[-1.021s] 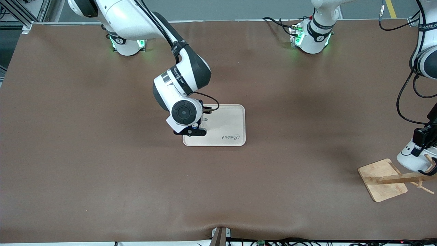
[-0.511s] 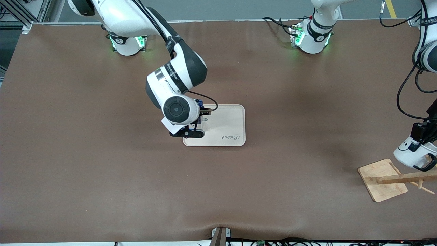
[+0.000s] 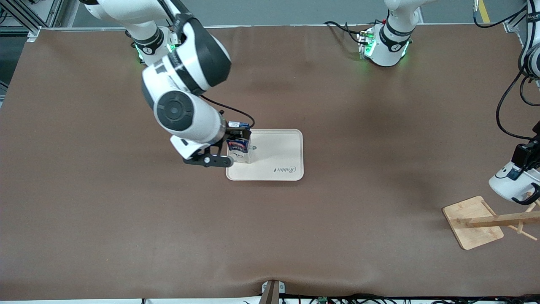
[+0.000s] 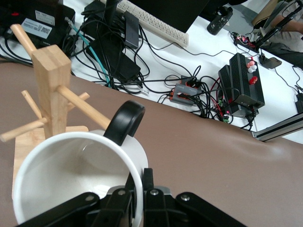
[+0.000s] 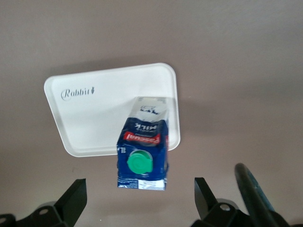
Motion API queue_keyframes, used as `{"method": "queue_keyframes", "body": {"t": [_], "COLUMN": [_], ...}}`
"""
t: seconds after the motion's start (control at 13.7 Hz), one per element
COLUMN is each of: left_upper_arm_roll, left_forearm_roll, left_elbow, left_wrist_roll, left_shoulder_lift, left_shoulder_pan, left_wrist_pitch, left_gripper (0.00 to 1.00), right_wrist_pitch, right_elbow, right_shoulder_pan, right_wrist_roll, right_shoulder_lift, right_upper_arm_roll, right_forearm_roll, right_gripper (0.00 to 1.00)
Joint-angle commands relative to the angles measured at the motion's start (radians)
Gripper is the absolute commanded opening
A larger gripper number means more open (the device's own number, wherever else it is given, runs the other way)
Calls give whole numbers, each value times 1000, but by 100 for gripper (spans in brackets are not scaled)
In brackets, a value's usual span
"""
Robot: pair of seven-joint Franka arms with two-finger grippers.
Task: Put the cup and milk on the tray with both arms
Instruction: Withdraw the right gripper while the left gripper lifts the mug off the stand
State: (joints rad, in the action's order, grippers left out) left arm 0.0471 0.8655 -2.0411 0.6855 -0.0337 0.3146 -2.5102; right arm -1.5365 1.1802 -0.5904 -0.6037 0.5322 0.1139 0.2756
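Above the tray's edge toward the right arm's end of the table, my right gripper (image 3: 219,154) hangs with its fingers spread wide and holding nothing; in the right wrist view the two fingertips (image 5: 71,196) stand well apart with the milk (image 5: 143,151) between and below them, touching neither. The milk (image 3: 239,150) stands upright on the tray (image 3: 278,145), at the end closest to the right arm, its green cap showing on the sloped top. The tray lies flat near the middle of the table, its script lettering bare toward the front camera. I judge that half of my job is done: the carton is set down and let go. At the left arm's end of the table, my left gripper (image 3: 522,162) is up in the air over the brown table surface, just beside the wooden rack (image 3: 476,221). Its fingers (image 4: 124,201) are closed on the rim of the cup (image 4: 75,175), pinching the wall from inside and outside, with the dark handle pointing away toward the rack's post (image 4: 51,87). The cup (image 3: 508,188) does not look clear of the pegs yet. What I judge is left: carry the cup to the tray, well apart from here, and set it on the open part beside the carton.
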Motion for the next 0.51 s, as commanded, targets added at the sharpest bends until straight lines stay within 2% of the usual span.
{"method": "queue_keyframes", "body": {"t": [0.0,0.22,0.44], "left_upper_arm_roll": [46,74,167], "left_forearm_roll": [-144,-360,-567], "left_elbow": [10,65,140], "left_wrist_roll": [-111,-391,-694], "left_shoulder_lift": [57,58,22], "left_shoulder_pan": [-5,-9,-12], "left_wrist_pitch": [14,123,168], "left_gripper": [0,0,0], "right_wrist_pitch": [16,62,102], "right_elbow": [0,-45,-47], "right_shoulder_pan": [61,168,277], "right_wrist_roll": [4,7,54], "right_shoulder_lift": [-60,-96,-144], "right_upper_arm_roll": [3,23,26], "right_forearm_roll": [-18,-18,-19], "right_gripper": [100,100,100]}}
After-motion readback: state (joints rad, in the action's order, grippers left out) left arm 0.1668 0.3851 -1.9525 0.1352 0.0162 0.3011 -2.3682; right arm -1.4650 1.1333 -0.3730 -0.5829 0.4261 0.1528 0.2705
